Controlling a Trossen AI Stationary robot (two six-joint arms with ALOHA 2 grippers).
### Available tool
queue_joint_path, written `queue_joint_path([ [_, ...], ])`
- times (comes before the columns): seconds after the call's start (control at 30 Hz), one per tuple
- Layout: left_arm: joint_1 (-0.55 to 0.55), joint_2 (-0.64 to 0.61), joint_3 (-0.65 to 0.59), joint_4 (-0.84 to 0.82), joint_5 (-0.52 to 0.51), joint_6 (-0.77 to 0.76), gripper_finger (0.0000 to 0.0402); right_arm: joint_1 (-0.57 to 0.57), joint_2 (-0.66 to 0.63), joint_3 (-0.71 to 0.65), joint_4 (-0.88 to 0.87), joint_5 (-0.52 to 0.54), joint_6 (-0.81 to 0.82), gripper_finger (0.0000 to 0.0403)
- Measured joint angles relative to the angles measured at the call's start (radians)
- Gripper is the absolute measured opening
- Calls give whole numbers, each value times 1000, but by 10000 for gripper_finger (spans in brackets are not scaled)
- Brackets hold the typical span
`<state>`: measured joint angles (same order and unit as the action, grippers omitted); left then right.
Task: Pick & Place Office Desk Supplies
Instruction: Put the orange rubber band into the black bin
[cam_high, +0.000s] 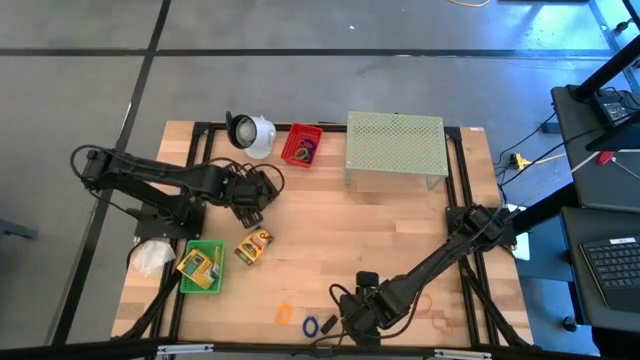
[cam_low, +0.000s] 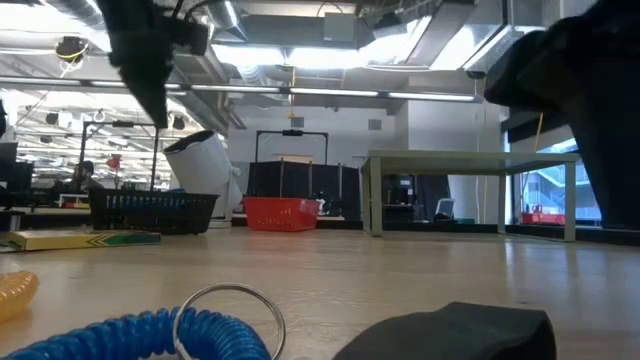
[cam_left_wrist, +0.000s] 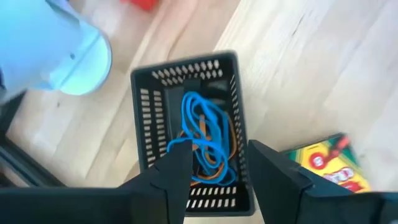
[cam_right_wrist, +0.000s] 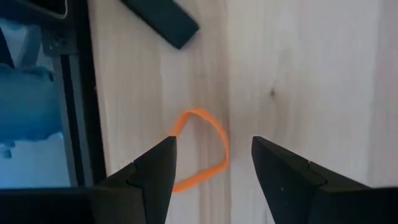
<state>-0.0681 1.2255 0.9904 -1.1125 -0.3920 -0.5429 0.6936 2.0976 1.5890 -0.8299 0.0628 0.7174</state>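
1. A pale wooden table (cam_high: 330, 250) stands on a grey floor, with an open workshop room visible beyond it in the low view
2. The orange rubber band (cam_right_wrist: 202, 149) lies flat on the wood near the front edge, directly between the fingers of the right gripper (cam_right_wrist: 211, 168), which hangs over it with its jaws spread and nothing held
3. The band looks thin, soft and almost weightless; I judge it will flop and may slip, so one finger should go inside the loop and one outside, pinching a single strand against the table
4. The left gripper (cam_left_wrist: 214, 171) hovers at the left side over a black basket (cam_left_wrist: 186, 81); its fingers are parted and empty, and blue and orange bands (cam_left_wrist: 202, 134) lie tangled in the basket below them
5. A crayon box (cam_high: 253, 245) lies just right of the green bin (cam_high: 201, 266), which holds another box
6. A blue coiled loop (cam_high: 310, 324) and a small orange item (cam_high: 285, 314) lie near the front edge, left of the right gripper
7. Farther off are a red basket (cam_high: 301, 145), a white cup-shaped object (cam_high: 250, 132) and a pale green mesh stand (cam_high: 395, 148) along the far edge
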Motion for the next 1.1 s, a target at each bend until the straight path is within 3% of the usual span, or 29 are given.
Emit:
queue_joint_path([
  [0.4,-3,0,77,1,32,6,146,7,82,1,5,23,-100,198],
  [0.57,-3,0,77,1,46,6,144,8,86,2,7,29,-100,145],
  [0.83,-3,0,77,2,44,7,143,4,86,2,4,7,-105,12],
  [0.97,-3,0,77,8,41,7,143,-10,67,-2,-34,-7,-107,15],
  [1.1,-18,0,77,41,28,8,143,-37,8,-2,-97,45,-124,5],
])
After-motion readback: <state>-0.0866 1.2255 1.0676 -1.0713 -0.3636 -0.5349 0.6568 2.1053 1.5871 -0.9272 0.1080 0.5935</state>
